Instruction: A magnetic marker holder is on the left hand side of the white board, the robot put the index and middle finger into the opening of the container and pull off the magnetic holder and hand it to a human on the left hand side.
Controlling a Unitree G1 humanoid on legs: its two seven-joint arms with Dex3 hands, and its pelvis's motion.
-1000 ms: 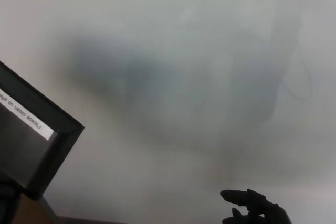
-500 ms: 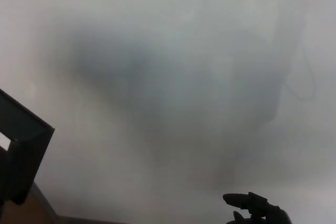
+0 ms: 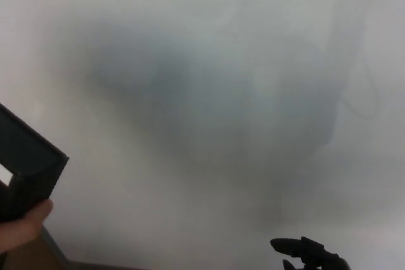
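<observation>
The black magnetic marker holder [image 3: 28, 162] juts in from the left edge, tilted, with only one corner and a side wall showing. A person's hand [image 3: 22, 227] touches its lower corner from below. My left hand does not show. My right hand [image 3: 307, 255] sits at the bottom edge, right of centre, far from the holder. Its fingers are apart and point left, and it holds nothing. The whiteboard [image 3: 221, 93] fills the whole background.
A soft grey shadow lies across the middle of the whiteboard. A faint thin line runs down its right side [image 3: 354, 102]. A brown strip [image 3: 38, 260] shows at the bottom left, under the person's hand.
The holder has slid left, so less of it shows and its white label is almost gone. A person's hand has come up under its lower corner. My right hand has sunk slightly.
</observation>
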